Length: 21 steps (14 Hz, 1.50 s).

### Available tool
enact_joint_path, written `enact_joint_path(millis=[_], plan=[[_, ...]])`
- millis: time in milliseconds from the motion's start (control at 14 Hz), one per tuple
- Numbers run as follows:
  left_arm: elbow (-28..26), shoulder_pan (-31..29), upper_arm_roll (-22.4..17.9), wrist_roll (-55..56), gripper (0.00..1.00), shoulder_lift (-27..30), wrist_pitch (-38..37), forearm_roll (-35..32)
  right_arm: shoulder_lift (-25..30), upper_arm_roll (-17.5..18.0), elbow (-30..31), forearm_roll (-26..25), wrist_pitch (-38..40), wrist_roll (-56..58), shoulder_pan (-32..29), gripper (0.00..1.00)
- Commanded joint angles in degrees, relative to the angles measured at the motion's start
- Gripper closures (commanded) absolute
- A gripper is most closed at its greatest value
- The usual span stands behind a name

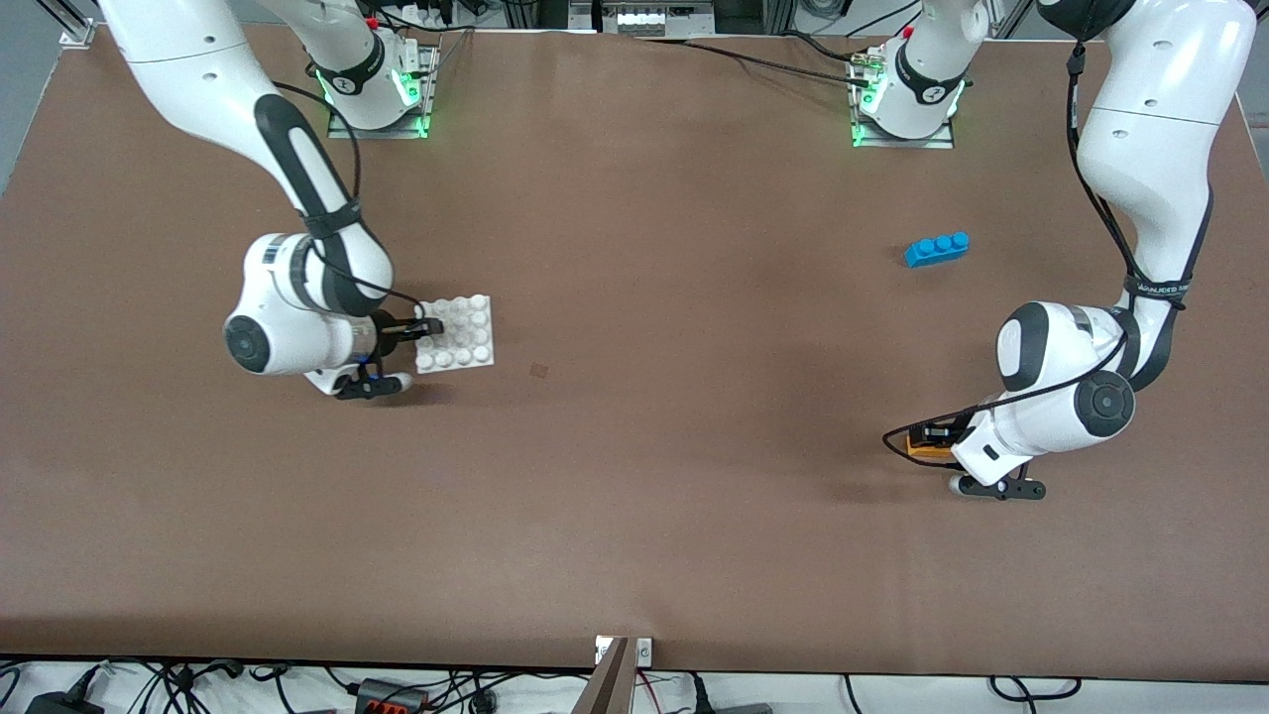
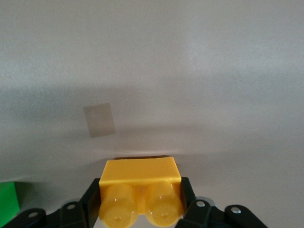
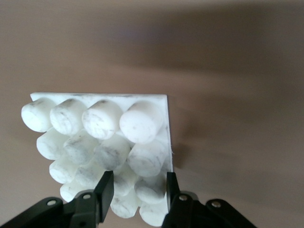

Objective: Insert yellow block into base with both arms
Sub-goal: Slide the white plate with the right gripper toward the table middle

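The yellow block (image 2: pixel 140 173) sits between the fingers (image 2: pixel 90 199) of my left gripper (image 2: pixel 141 192), studs toward the camera. In the front view the block (image 1: pixel 924 447) and left gripper (image 1: pixel 930 436) are low over the table at the left arm's end; I cannot tell whether the block touches it. The white base (image 1: pixel 458 333) with its stud grid lies toward the right arm's end. My right gripper (image 1: pixel 428 325) is shut on its edge. In the right wrist view, one finger (image 3: pixel 105 190) is among the studs of the base (image 3: pixel 102 121) and the other is at the plate's right edge; the gripper (image 3: pixel 138 183) spans part of its width.
A blue three-stud brick (image 1: pixel 937 248) lies farther from the front camera than the left gripper. A green brick (image 2: pixel 7 203) shows at the left wrist view's edge; the left arm hides it in the front view. A small dark patch (image 1: pixel 538 370) marks the table's middle.
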State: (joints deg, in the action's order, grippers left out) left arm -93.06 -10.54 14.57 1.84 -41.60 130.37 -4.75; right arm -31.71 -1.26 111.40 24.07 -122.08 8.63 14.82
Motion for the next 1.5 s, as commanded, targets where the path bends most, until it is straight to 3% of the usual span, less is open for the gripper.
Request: enact_joint_path(millis=[0,357,786,1000,1143,1214,1357,1429], plan=[[0.8,0.3,0.5,0.8,0.55,2.6,-4.3,-0.6,-4.8,-0.2,-5.4,1.5,-2.6,-8.0,7.6,0.50],[0.9,-0.1,6.2,4.0,0.55,4.9,-9.3,-0.4,-8.5,-0.2,-13.4,1.8,-2.9,-21.9,16.2,0.50],[1.0,0.3,6.9,4.0,0.53,6.3,-11.0,-0.4,-14.4,-0.2,-19.6,13.5,-10.7,-23.6,24.8,0.52],[1.0,0.1,8.4,4.0,0.52,6.3,-11.1,-0.3,-18.1,-0.2,-25.9,15.6,-13.6,-24.4,28.0,0.52],[1.0,0.2,8.5,4.8,0.52,6.3,-11.2,-0.4,-17.8,-0.2,-26.4,16.0,-13.4,-25.2,28.3,0.51],[1.0,0.2,8.5,4.9,0.52,6.3,-11.3,-0.4,-17.2,-0.2,-26.4,16.0,-13.3,-25.1,28.3,0.41],[1.2,0.2,8.5,4.9,0.51,6.4,-12.3,-0.4,-16.1,-0.7,-26.4,15.2,-13.1,-25.1,28.9,0.00],[1.2,0.2,8.5,5.0,0.51,6.4,-12.3,-0.4,-13.1,-0.8,-25.5,14.9,-12.0,-25.1,28.3,0.00]])
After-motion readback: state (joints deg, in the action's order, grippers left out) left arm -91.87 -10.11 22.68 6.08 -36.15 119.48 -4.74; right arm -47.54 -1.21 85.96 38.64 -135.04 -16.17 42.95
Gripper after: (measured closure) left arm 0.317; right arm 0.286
